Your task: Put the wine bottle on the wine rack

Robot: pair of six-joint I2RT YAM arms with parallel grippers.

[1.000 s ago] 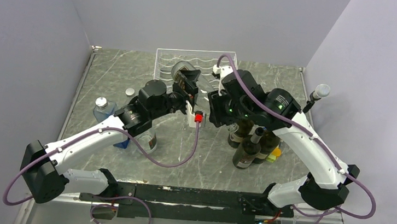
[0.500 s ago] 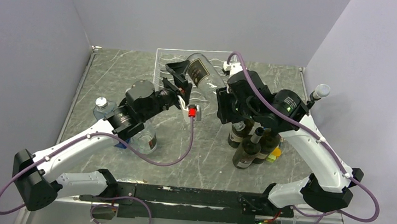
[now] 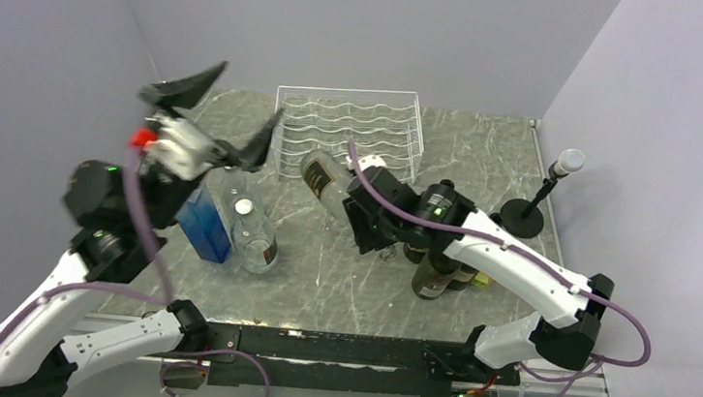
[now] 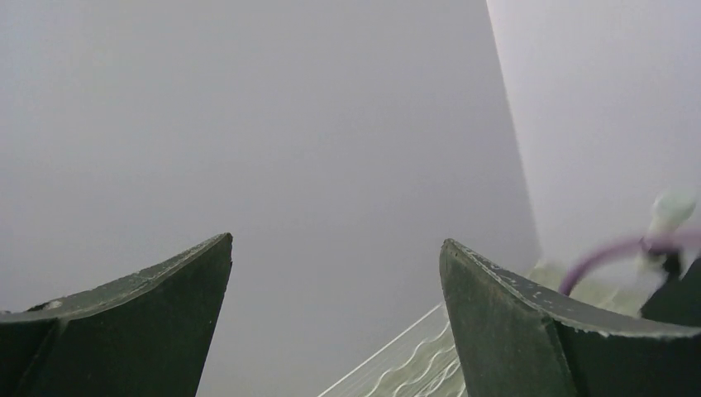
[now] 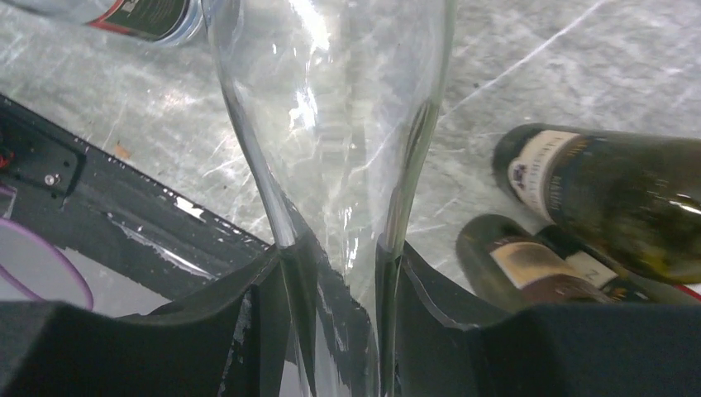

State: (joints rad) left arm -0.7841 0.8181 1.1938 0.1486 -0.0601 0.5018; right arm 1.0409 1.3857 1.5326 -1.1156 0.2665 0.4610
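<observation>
The wine bottle (image 3: 322,178) is clear glass with a dark label. It hangs tilted just in front of the wine rack (image 3: 350,125), its base pointing up and to the left. My right gripper (image 3: 365,217) is shut on its neck. The right wrist view shows the glass neck (image 5: 331,207) pinched in the right gripper (image 5: 339,256). My left gripper (image 3: 224,113) is raised high at the left, well clear of the bottle. It stands wide open and empty. The left wrist view has this left gripper (image 4: 335,244) against the grey wall, with a corner of the wine rack (image 4: 413,364) below.
Dark wine bottles (image 3: 438,273) stand under my right arm, also seen as dark wine bottles (image 5: 595,186) in the right wrist view. A blue box (image 3: 204,226) and a clear plastic bottle (image 3: 252,236) sit at the left. A black stand with a white top (image 3: 565,166) is at the right edge.
My left arm moved away from the rack and swung up and to the left, jaws open. My right arm lowered the bottle a little in front of the rack.
</observation>
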